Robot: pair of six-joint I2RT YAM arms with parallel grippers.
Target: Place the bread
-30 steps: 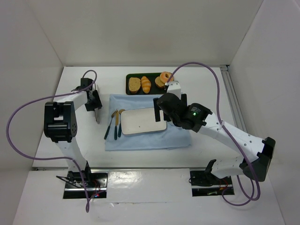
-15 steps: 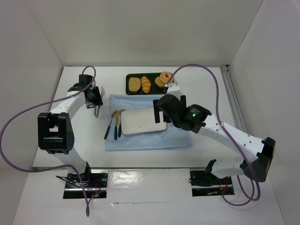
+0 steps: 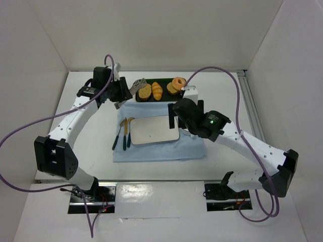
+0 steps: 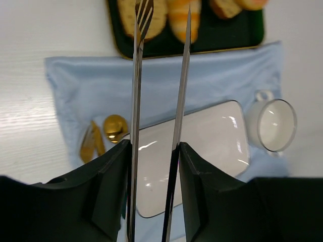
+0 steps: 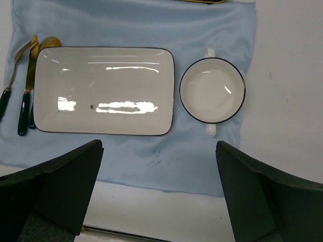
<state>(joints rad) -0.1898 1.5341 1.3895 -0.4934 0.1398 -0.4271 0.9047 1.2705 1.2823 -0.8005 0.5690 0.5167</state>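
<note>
The bread, a glazed ring bun (image 3: 178,82), sits at the right end of the dark tray (image 3: 138,96) at the back; in the left wrist view only its edge (image 4: 251,3) shows at the top. My left gripper (image 3: 123,91) (image 4: 154,151) is shut on metal tongs (image 3: 137,85) (image 4: 136,75). The tongs' forked tips hang over the toast slice (image 3: 145,91) at the tray's left end, well left of the bun. My right gripper (image 3: 174,117) (image 5: 160,196) is open and empty above the white plate's right end and the bowl.
A croissant (image 3: 157,91) lies mid-tray. A white rectangular plate (image 3: 154,130) (image 5: 106,91) lies on the blue cloth (image 3: 151,151), with gold cutlery (image 3: 122,133) to its left and a white bowl (image 5: 212,91) to its right, hidden under the right arm from above.
My left arm has swung from the table's left side back and right, bringing the tongs over the tray's left end. The right arm has barely moved.
</note>
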